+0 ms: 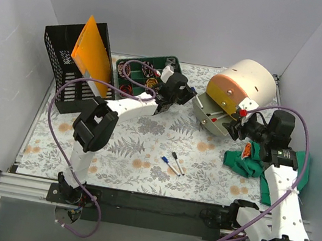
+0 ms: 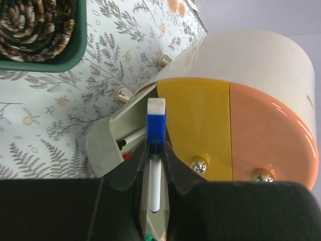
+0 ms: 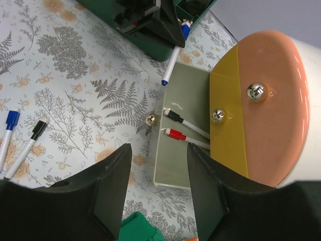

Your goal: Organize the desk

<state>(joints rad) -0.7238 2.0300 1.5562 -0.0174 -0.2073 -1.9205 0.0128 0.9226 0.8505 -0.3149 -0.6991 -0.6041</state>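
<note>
The left gripper point(image 2: 155, 150) is clamped tight on a white marker with a blue cap point(image 2: 155, 125). The marker's tip is at the edge of the pale grey-green drawer point(image 3: 180, 165) that sticks out of the round cream, orange and yellow container point(image 1: 248, 79). A black-capped marker point(image 3: 188, 124) and a red-capped marker point(image 3: 190, 140) lie in that drawer. The right gripper point(image 3: 158, 150) hangs half-wide above it, holding nothing. The fern-and-flower printed desk point(image 1: 122, 169) spreads beneath the 2 arms.

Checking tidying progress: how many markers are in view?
5. A blue-capped marker in the left gripper; a black-capped marker and a red-capped marker in the container's tray; on the desk, a loose blue-capped marker and a loose black-capped marker. Others may be hidden inside.
</note>
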